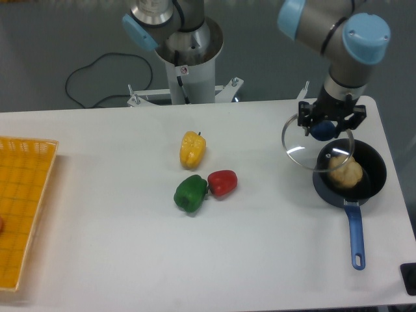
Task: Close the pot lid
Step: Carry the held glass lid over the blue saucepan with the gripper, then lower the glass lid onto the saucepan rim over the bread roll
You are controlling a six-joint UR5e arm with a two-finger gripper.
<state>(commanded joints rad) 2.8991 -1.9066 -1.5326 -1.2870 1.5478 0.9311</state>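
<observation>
A wide white rectangular table (117,260) fills most of the frame, its far edge running across the upper third. At the left edge lies a flat orange-yellow woven tray (23,208), cut off by the frame. From the upper right, a grey-and-light-blue jointed robot arm (338,32) reaches down, with its grey cylindrical base (188,58) standing behind the table at top centre.

At the right of the frame sits the small round dark blue-black saucepan (374,166), with its long straight bright-blue handle (355,234) pointing toward the lower edge of the picture. Inside it lies a pale yellow lumpy bun-like item (348,174).

The round clear glass lid (318,144) with its thin metal rim hangs up and to the left of the saucepan. Its lower right part overlaps the saucepan's left rim in the picture, while the rest lies over the bare white table. The glass is transparent enough that the table and the pan rim show through it, with faint white glints on the surface. The black two-finger gripper (323,127) pinches the lid's dark blue knob (323,130) between its fingers.

Left of centre lie three bell peppers: a yellow bell pepper (192,149) highest, with a green bell pepper (190,193) and a red bell pepper (222,182) touching each other just below.
</observation>
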